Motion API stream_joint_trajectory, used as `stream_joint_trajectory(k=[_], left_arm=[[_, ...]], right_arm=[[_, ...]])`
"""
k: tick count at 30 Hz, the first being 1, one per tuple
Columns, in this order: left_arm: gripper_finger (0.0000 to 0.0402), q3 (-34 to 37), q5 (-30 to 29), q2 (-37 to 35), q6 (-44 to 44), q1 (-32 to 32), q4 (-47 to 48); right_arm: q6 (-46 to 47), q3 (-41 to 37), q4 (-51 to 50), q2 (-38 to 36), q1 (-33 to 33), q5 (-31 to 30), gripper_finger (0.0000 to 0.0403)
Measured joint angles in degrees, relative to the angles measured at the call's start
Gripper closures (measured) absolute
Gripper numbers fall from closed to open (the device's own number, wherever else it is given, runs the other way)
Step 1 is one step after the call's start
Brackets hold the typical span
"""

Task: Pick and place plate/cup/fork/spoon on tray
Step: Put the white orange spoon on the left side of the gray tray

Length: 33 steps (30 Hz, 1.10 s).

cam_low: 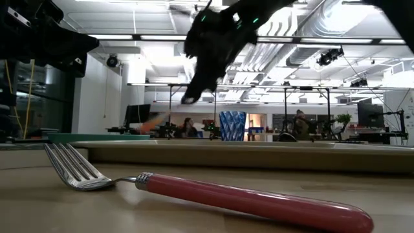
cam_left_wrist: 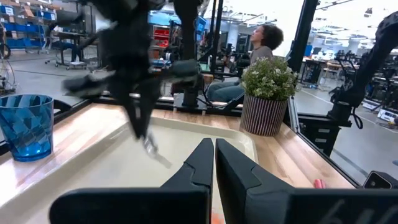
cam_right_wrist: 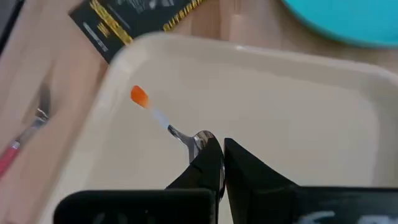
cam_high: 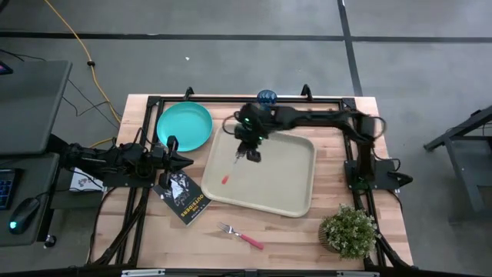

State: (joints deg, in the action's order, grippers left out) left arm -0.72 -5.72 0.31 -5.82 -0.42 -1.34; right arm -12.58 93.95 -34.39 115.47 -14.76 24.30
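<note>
Risk centres on the spoon point(cam_right_wrist: 166, 124), pinched at its bowl end between the fingers of the right gripper point(cam_high: 250, 156) above the tray point(cam_high: 292, 188), toward 10 o'clock of the tray's centre. The orange-tipped handle hangs free and slants toward 7 o'clock. Because the grip sits at one extreme end, the spoon may pivot or slip out. A release from height would likely make it bounce, possibly over the rim toward the booklet point(cam_high: 184, 196).

The left gripper point(cam_high: 178, 161) waits clenched and empty at 9 o'clock of the tray, beside the plate point(cam_high: 184, 126). The cup point(cam_high: 267, 98) stands at the tray's 12 o'clock edge, off the tray; the fork point(cam_high: 241, 235) lies at 6 o'clock.
</note>
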Motion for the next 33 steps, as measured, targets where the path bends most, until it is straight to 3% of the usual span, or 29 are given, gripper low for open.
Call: stream_joint_trajectory(k=[7,13,33], left_arm=[[0.0402,0.01,-0.01,-0.01,0.0,-0.01,0.0],[0.0402,0.0,0.0,0.01,0.0,0.0,0.0],[0.0401,0.01,0.0,0.01,0.0,0.01,0.0]], right_arm=[[-6.77,14.48,-6.88,13.52,-2.43,5.25,0.0403],[-7.4,21.42,-6.8,20.95,-3.93,6.67,0.0403],[-5.31,22.04,-5.51,24.44,-5.82,1.95,0.0399]])
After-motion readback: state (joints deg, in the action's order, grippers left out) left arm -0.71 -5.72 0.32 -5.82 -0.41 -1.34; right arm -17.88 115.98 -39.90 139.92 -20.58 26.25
